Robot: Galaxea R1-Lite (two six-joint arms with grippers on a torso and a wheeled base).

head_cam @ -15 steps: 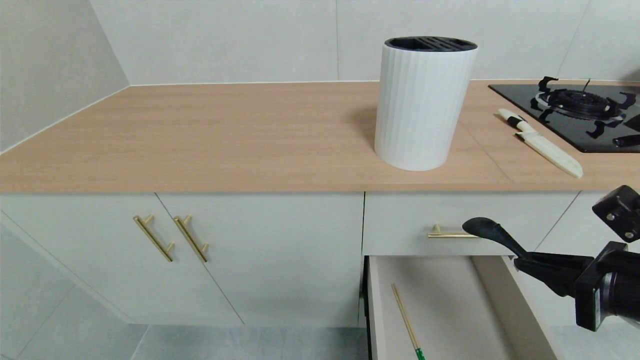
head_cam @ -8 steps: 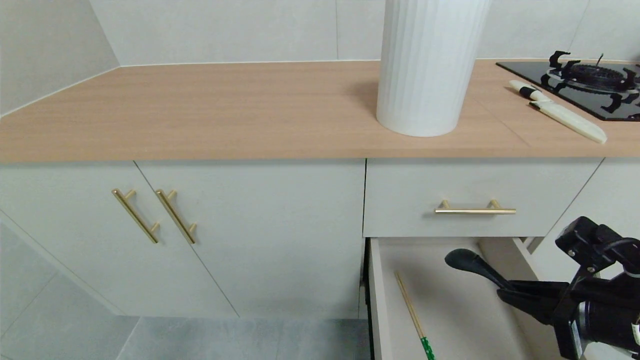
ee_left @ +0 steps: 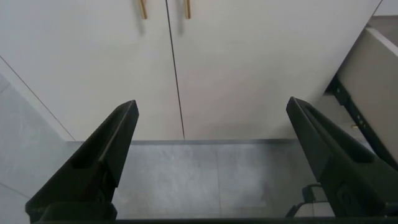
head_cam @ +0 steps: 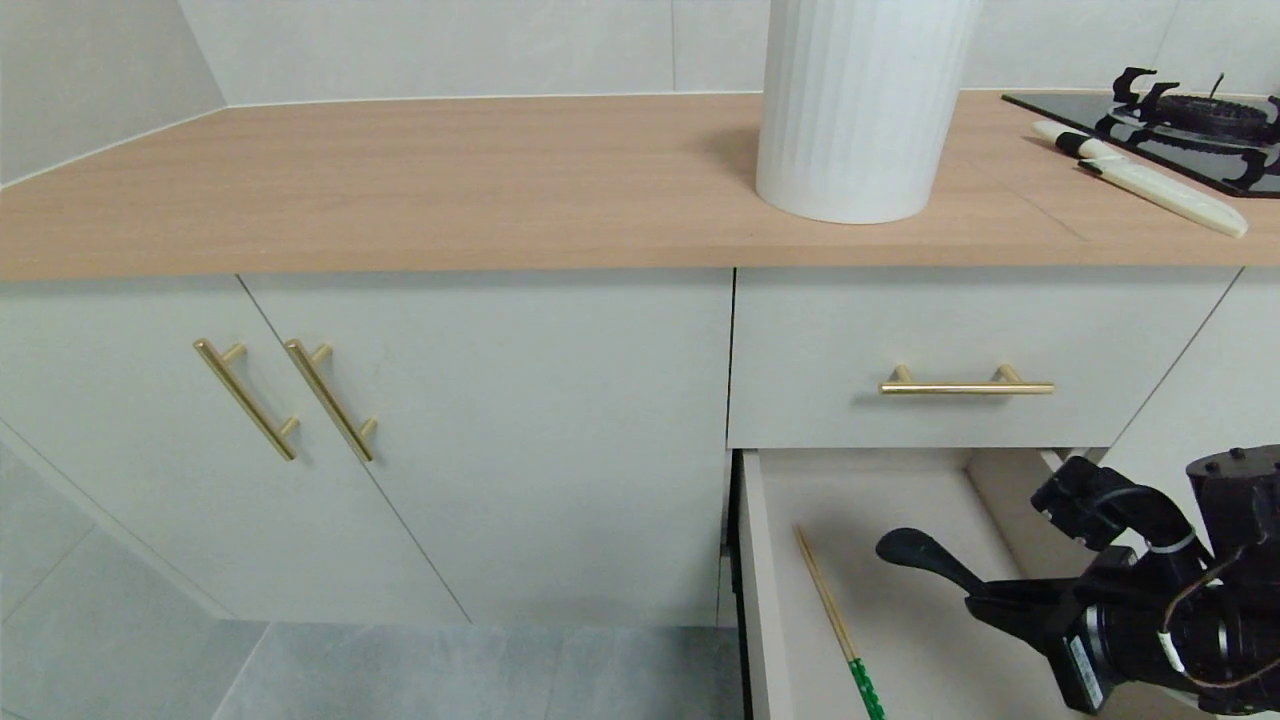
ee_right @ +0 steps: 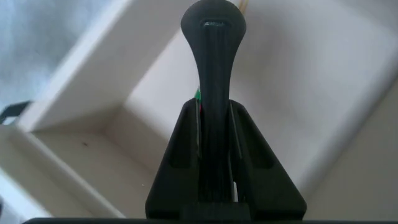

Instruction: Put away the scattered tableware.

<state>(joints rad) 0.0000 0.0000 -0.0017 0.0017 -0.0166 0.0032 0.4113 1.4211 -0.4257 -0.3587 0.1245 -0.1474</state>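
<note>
We are looking at a home kitchen. A wood-grain table runs along a wall of large pale tiles, and at its far right end sits a black glass gas hob with a burner grate. A white-bladed kitchen knife lies beside the hob, near a tall white ribbed container. Below the table we see pale cabinet doors with slim brass bar handles, and a shut drawer front with the same brass handle. Under it a drawer stands pulled out, with a pair of wooden chopsticks with green ends lying inside. The floor is grey tile.
</note>
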